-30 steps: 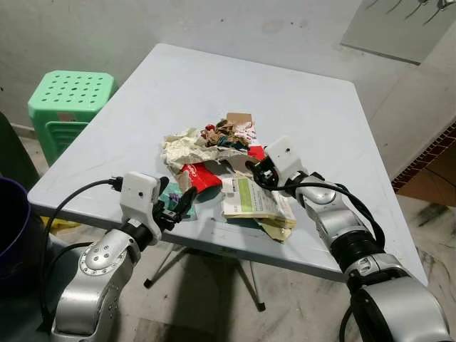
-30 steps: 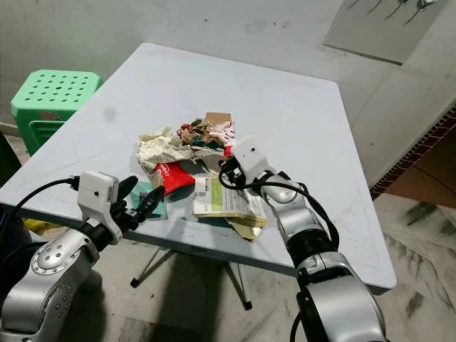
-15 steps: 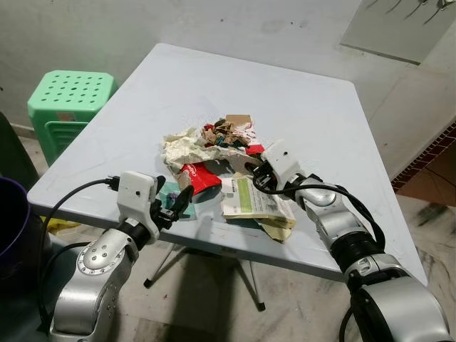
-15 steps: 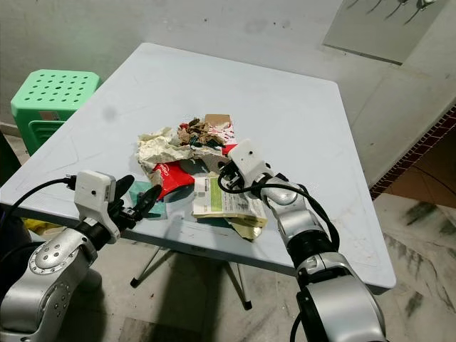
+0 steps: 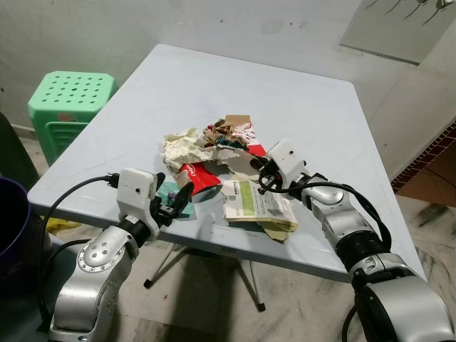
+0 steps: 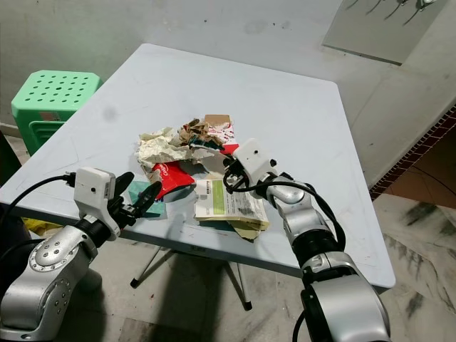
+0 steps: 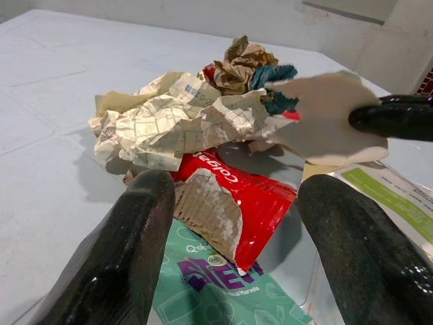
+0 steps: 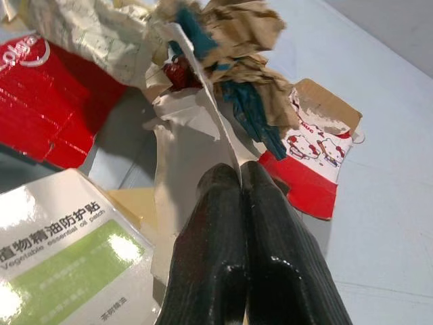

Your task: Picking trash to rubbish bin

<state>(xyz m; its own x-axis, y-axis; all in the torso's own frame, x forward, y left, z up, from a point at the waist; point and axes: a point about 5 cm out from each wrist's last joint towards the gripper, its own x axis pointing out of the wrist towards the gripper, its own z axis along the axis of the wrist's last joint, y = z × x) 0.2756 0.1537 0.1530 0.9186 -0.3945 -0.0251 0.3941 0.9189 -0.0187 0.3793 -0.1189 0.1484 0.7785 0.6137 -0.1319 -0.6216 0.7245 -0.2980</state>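
Since a second ago the right gripper has drawn slightly back toward the table's right, still clenched on a torn piece of pale card whose edge is pinched between its fingers, and the crumpled pile has been tugged a little; the left gripper stays at the near edge with its two fingers spread, aimed at the torn red Colgate carton. The heap of trash sits near the middle of the pale blue square table: a crumpled cream sheet of printed paper, brown and teal crumpled scraps, a white and green printed packet and a teal wrapper. A green perforated plastic stool stands to the far left, before a bare grey wall.
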